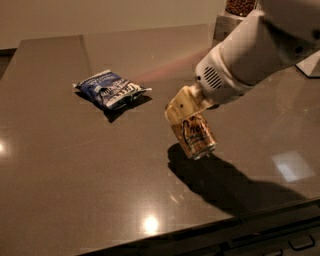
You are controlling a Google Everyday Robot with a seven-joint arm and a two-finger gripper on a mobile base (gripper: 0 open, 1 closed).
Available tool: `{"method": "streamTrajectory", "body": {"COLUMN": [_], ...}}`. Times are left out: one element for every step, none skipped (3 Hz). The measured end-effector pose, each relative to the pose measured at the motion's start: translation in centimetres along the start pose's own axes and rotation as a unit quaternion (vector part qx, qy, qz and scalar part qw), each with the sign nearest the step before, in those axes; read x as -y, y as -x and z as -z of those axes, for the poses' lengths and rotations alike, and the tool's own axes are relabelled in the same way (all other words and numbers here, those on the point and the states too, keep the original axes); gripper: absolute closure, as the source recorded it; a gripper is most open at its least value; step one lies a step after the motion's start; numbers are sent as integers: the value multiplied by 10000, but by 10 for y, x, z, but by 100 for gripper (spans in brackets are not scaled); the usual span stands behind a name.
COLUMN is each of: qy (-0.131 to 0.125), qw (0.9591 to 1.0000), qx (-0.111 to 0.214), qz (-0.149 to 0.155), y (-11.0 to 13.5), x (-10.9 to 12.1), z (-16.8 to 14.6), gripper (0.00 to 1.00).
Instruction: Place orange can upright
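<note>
The orange can (pixel 196 136) is a slim pale orange-peach can with dark cursive lettering and a silver end. It hangs tilted just above the dark table (pixel 75 165), its silver end pointing down to the right, with its shadow right under it. My gripper (pixel 186 113) comes in from the upper right on a large white arm and is shut on the can's upper end. The cream-coloured fingers (pixel 180 107) cover the top of the can.
A blue and white chip bag (pixel 109 89) lies on the table to the left of the can. A container with brown contents (pixel 241 7) stands at the back right. The table's front edge (pixel 210 232) runs well below the can.
</note>
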State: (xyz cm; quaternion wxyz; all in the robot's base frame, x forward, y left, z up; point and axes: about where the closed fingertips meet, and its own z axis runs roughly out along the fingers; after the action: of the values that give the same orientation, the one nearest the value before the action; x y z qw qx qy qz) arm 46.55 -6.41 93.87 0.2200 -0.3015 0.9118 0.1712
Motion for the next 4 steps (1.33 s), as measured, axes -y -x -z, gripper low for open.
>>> {"method": "streamTrajectory", "body": {"qy": [385, 763, 916, 1038], "qw": [9967, 9829, 9678, 9502], "qx": [680, 1640, 2300, 2884], "qz": [229, 335, 454, 564], "y": [11, 15, 15, 10], "x": [2, 9, 15, 27], "z": [14, 23, 31, 35], "gripper": [100, 100, 100, 100]}}
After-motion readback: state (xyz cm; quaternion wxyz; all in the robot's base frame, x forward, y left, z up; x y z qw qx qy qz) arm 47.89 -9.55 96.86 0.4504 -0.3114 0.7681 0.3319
